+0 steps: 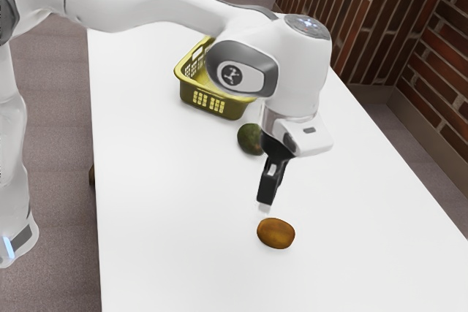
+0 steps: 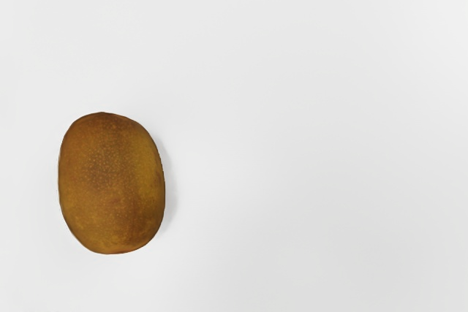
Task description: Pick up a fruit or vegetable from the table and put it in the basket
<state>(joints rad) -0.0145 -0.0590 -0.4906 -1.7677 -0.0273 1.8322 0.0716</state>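
My gripper (image 1: 266, 199) points down over the white table in the exterior view; I cannot tell how its fingertips stand. Just below its tip in that view lies a brown, oval kiwi-like fruit (image 1: 276, 233), apart from the hand. The wrist view shows the same brown fruit (image 2: 111, 183) lying on the table with nothing around it. A dark green round fruit (image 1: 250, 139) rests on the table behind the hand, partly covered by it. The yellow-green basket (image 1: 213, 103) stands farther back, partly hidden by the arm; its inside is only partly visible.
The white table (image 1: 168, 224) runs lengthwise through the exterior view, its edge near the robot's base at the left. A small brown thing (image 1: 92, 175) shows at that left edge, mostly hidden. Brick walls (image 1: 351, 20) stand beyond the table at the exterior view's upper right.
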